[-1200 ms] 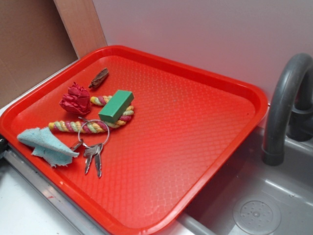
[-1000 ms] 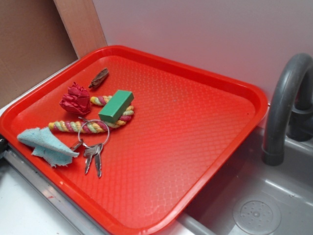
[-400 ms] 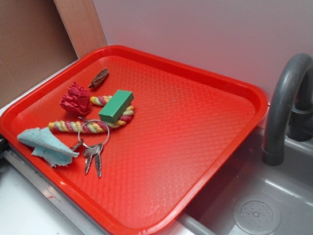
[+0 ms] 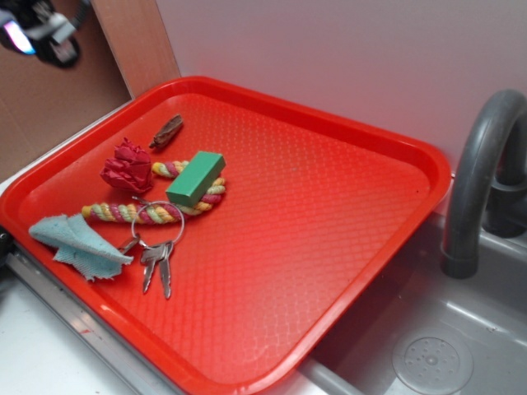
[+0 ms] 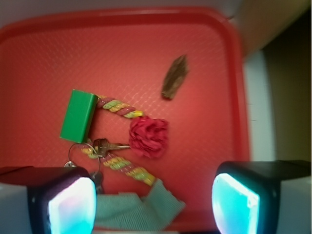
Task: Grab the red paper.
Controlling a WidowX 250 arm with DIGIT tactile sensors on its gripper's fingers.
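Sitting on the red tray [image 4: 346, 156], near its left end, the red paper [image 4: 128, 167] is a crumpled, ridged ball touching nothing but the tray floor, with the bent rope [image 4: 156, 212] just beside it. A green block [image 4: 196, 178] lies across the rope's curve. Keys [image 4: 156, 262] on a ring [image 4: 157, 224] rest against the rope's lower stretch, and a pale blue cloth [image 4: 76, 243] lies at the tray's near left corner. A small brown scrap [image 4: 168, 131] sits apart, toward the tray's back rim. The claw [image 4: 41, 33] hangs high at the upper left of the exterior view, blurred, well apart from the paper. From the wrist view, the claw [image 5: 153, 204] stands wide, its two glowing fingers [image 5: 73, 207] far apart and empty, with the paper [image 5: 148, 136] between and beyond them. A grey faucet [image 4: 482, 173] rises over the sink [image 4: 432, 362] at the right.
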